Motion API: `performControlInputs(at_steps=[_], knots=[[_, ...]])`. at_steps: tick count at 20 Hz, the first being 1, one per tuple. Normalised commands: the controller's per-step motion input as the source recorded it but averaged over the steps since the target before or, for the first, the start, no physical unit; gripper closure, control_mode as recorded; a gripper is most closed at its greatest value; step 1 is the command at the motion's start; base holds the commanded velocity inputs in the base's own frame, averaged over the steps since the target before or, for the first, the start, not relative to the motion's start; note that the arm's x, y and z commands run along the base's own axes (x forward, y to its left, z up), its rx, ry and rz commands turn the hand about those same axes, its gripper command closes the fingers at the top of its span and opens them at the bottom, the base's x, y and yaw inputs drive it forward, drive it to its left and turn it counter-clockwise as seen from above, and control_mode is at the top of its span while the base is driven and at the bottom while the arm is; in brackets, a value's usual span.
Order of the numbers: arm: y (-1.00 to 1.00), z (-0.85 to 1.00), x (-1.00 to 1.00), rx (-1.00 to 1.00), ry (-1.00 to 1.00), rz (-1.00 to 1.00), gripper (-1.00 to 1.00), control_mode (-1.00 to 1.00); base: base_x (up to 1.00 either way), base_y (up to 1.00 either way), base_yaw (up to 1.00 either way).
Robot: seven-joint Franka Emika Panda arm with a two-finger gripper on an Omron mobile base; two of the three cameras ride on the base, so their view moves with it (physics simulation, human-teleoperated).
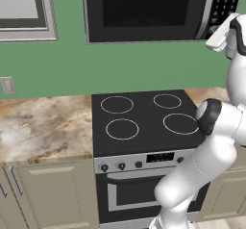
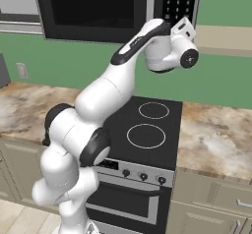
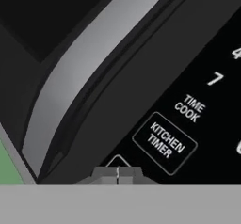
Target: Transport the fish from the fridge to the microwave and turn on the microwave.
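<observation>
One microwave hangs on the green wall above the stove, a wide black box with a dark glass door, a silver-grey strip down the door's right edge and a keypad of small pale buttons at its right end. The door looks shut, and through the dark glass I cannot tell what lies inside; the fish cannot be made out in any view.

In the hand view the fingers are pressed together with no gap between the tips, empty, at the lower part of the keypad. Their tips sit just below a square-outlined button labelled KITCHEN TIMER, with TIME COOK and the digit 7 further up the panel; a smaller outlined button peeks out right above the tips, and whether they touch it I cannot tell. The silver door strip runs slantwise beside the panel.

From the right base view the white arm rises from the lower left, crosses in front of the stove and bends up so its wrist lies against the keypad's lower corner.

Below, the black stove top carries four pale rings, with a row of knobs along its front edge and an oven door beneath. Marbled brown counter runs along both sides of the stove, over beige cabinet doors.
</observation>
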Motion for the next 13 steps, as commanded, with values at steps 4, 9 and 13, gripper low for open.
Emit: performControlInputs(at_steps=[4, 9, 13], knots=[[-0.06, -0.22, 0.25, 0.13, 0.0, 0.0, 1.0, -1.0, 0.0, 0.0, 0.0], [-0.01, -0.39, 0.34, 0.09, 0.0, 0.0, 1.0, -1.0, 0.0, 0.0, 0.0], [0.0, -0.73, 0.51, 0.1, -0.04, 0.0, 1.0, -1.0, 0.0, 0.0, 0.0]])
